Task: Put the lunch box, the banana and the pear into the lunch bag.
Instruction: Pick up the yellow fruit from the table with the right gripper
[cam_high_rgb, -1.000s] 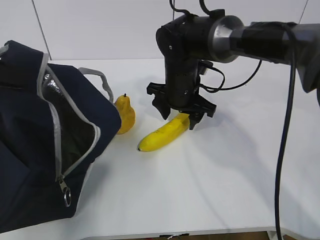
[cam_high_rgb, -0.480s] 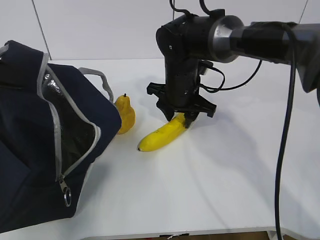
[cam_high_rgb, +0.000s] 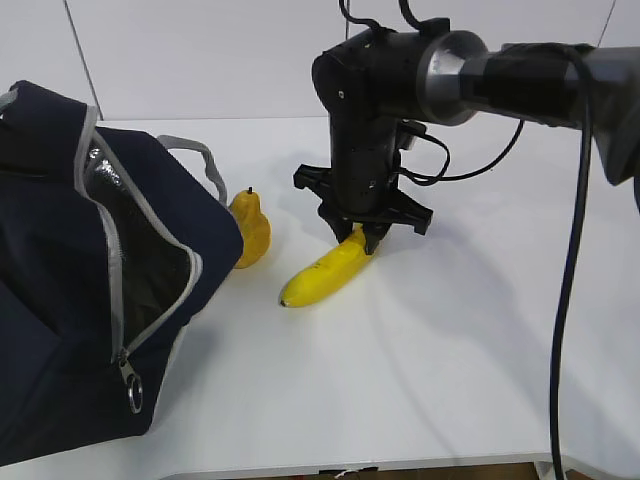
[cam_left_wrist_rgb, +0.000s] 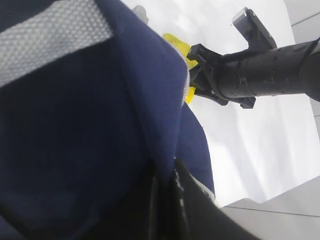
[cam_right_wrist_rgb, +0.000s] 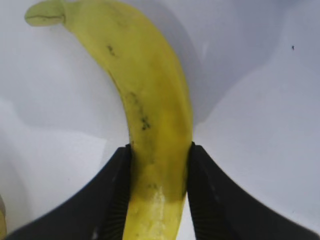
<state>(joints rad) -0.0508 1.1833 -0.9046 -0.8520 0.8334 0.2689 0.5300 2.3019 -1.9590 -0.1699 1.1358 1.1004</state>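
Fruit counted as one banana (cam_high_rgb: 325, 272) and one pear (cam_high_rgb: 249, 230) mid-frame on the desk (cam_high_rgb: 450, 330), one lunch bag (cam_high_rgb: 70, 300) at left, right claw (cam_high_rgb: 357, 237) pointing straight down, clamped on the banana, left claw (cam_left_wrist_rgb: 165, 200) clenched on the bag's fabric.

White table (cam_high_rgb: 450, 360) with lunch bag (cam_high_rgb: 60, 300), pear (cam_high_rgb: 250, 230), banana (cam_high_rgb: 325, 272).

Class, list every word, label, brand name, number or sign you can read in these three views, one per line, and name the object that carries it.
None: no readable text appears in any view.
The lunch bag, banana, pear, table and right gripper show no lettering or numbers.
The banana's dark specks are only skin marks.
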